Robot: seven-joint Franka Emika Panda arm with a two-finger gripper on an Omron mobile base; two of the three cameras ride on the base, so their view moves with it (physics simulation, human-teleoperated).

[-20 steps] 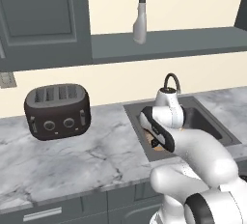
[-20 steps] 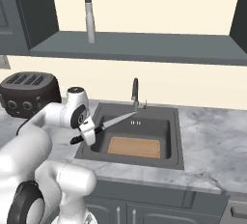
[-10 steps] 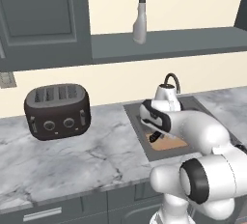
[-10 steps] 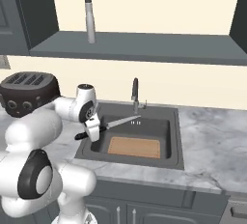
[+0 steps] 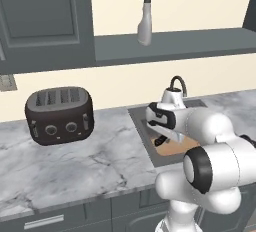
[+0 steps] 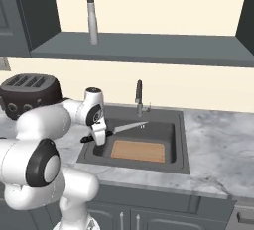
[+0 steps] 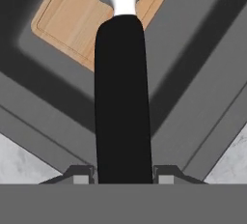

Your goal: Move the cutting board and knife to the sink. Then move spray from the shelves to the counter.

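Arm swung further left, jaws clamped on knife [image 6: 120, 128], blade lengthwise toward faucet [image 6: 139, 95] over sink [image 6: 178, 140].

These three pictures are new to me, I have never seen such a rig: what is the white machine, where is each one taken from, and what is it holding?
It is a white robot arm in a rendered kitchen. Two pictures come from cameras on its base, behind it to the left and right; the third looks along its hand. Its tool is shut on the knife, held over the sink with the black handle between the fingers. The cutting board already lies in the sink. On the counter stands a dark toaster. The spray is upright on the shelves above.
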